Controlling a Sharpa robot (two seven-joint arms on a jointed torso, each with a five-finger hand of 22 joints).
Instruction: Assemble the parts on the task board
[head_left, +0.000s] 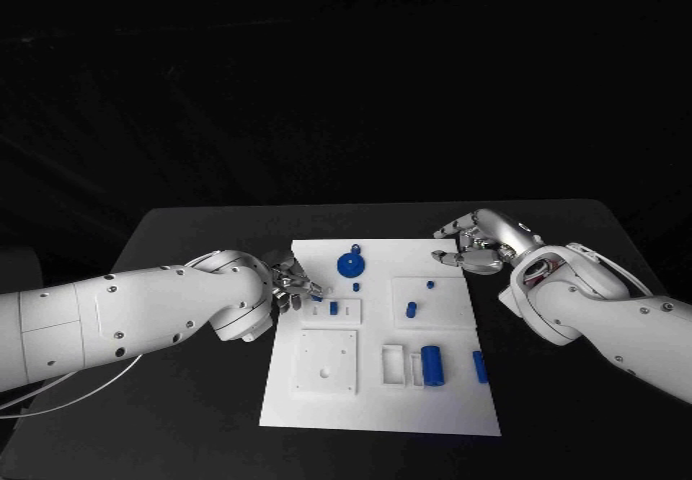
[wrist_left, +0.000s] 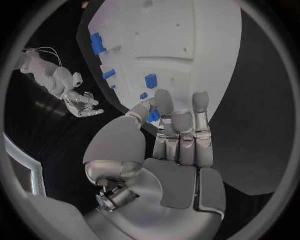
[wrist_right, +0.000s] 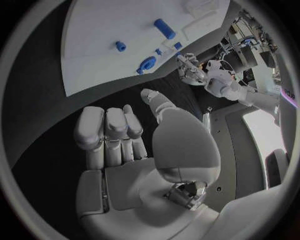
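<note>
So the white rectangular task board (head_left: 378, 420) is laid flat in the middle of the black table (head_left: 188, 225), with small blue plastic parts scattered over it: a round blue disc (head_left: 351, 265) near the far end, a fat blue cylinder (head_left: 431, 365) lying beside a slot toward the near end, and a slim blue bar (head_left: 479, 367) just beside it.

The left hand (head_left: 293, 280) is parked at the board's left edge, fingers and thumb closed in a pinch. A small blue piece (wrist_left: 153, 116) is seen right at the fingertips (wrist_left: 165, 101) in the left wrist view, but whether it's actually gripped can't be told. The right hand (head_left: 480, 245) is held over the far right corner, fingers loosely curled, nothing in it.

These parts look light, rigid and probably a bit slick, so they'd best be pinched across the sides, and a fumble is easily imagined.
</note>
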